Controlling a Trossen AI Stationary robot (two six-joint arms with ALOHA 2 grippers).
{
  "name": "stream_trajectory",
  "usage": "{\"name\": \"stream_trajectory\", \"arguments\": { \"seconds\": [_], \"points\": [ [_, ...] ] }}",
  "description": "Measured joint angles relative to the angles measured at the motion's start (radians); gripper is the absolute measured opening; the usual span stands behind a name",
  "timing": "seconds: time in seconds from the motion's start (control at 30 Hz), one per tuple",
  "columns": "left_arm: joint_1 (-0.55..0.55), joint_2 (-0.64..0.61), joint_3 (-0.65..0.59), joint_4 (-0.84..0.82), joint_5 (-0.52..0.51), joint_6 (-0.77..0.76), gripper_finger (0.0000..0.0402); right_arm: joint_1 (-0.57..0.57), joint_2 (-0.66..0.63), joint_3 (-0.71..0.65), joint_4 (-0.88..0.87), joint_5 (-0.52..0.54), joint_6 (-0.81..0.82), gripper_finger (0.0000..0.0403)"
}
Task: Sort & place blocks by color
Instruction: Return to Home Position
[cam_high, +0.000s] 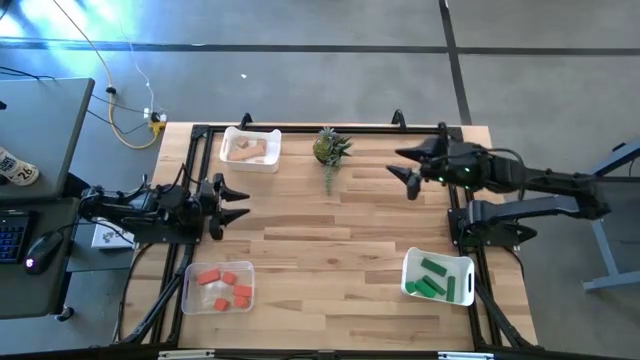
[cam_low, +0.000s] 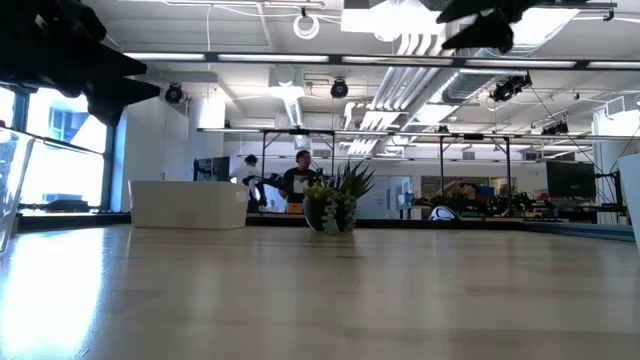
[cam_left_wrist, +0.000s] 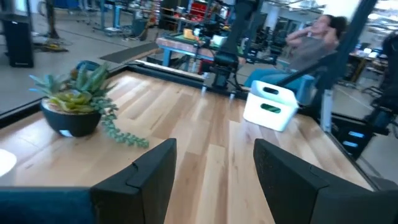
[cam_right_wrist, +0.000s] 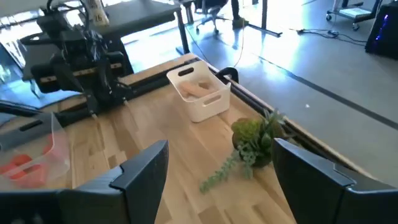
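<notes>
The blocks lie sorted in three bins. Tan blocks (cam_high: 248, 150) fill a white bin (cam_high: 270, 157) at the far left. Red-orange blocks (cam_high: 224, 287) are in a clear bin (cam_high: 192, 300) at the near left. Green blocks (cam_high: 437, 277) are in a white bin (cam_high: 410, 268) at the near right. My left gripper (cam_high: 243, 202) stands open at the table's left edge, pointing level toward the right, with nothing between its fingers (cam_left_wrist: 149, 168). My right gripper (cam_high: 400, 170) hangs open above the far right part of the table, empty as well.
A small potted plant (cam_high: 330, 148) stands at the far middle, a trailing stem (cam_high: 328, 180) lying on the wood. The broad middle of the table (cam_high: 330, 250) is bare wood. A black frame (cam_high: 300, 128) runs round the table. People show in the room beyond.
</notes>
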Motion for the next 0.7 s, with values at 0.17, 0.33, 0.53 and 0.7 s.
{"name": "stream_trajectory", "arguments": {
  "seconds": [0.17,0.33,0.53,0.7],
  "points": [
    [0.031,0.0,0.0,-0.008,-0.036,-0.008,0.0202,0.0,-0.173,-0.186,0.071,-0.001,0.039,0.027],
    [0.059,0.0,0.0,-0.008,-0.055,-0.008,0.0202,0.001,-0.301,-0.345,0.154,-0.001,0.072,0.027],
    [0.078,0.0,0.0,-0.008,-0.134,-0.033,0.0202,0.001,-0.412,-0.532,0.308,-0.07,0.095,0.027],
    [0.081,0.0,0.0,-0.008,-0.164,-0.078,0.0202,0.001,-0.47,-0.65,0.405,-0.127,0.131,0.027]
  ]
}}
